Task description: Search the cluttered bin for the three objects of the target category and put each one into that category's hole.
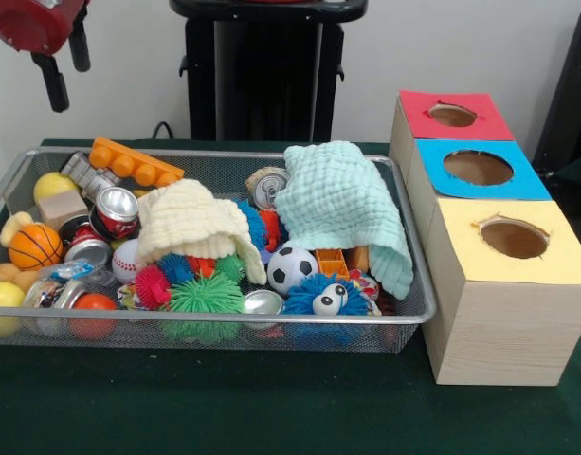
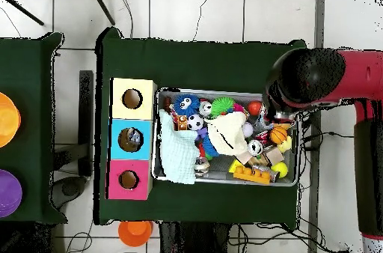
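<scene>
Up top-left, gripper (image 1: 66, 71) hangs above the bin (image 1: 415, 284), fingers spread, gripping nothing; blue hole (image 1: 478, 168) off right.

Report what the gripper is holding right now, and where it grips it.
Nothing: the red and black gripper hangs open and empty, above the silver wire-mesh basket's corner.

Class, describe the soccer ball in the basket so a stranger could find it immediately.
Start at the wire-mesh basket on the green table, then find the mint-green cloth draped at its end nearest the wooden boxes. The soccer ball sits just below that cloth's edge; it alone is white with black patches.
</scene>
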You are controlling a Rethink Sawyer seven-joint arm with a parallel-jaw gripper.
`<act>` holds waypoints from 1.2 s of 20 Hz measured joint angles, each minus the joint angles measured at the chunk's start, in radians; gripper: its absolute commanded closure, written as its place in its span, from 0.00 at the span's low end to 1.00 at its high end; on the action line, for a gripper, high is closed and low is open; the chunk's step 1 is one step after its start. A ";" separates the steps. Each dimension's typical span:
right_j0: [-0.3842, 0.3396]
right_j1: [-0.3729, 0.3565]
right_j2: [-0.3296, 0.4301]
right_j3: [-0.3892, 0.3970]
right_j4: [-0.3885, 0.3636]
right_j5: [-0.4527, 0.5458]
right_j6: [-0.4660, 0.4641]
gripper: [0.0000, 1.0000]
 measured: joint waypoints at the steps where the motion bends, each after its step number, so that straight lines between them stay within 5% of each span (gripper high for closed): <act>1: 0.008 0.009 0.000 -0.018 0.000 0.001 -0.005 0.00; 24: 0.114 0.220 0.000 -0.376 -0.005 0.006 -0.202 0.00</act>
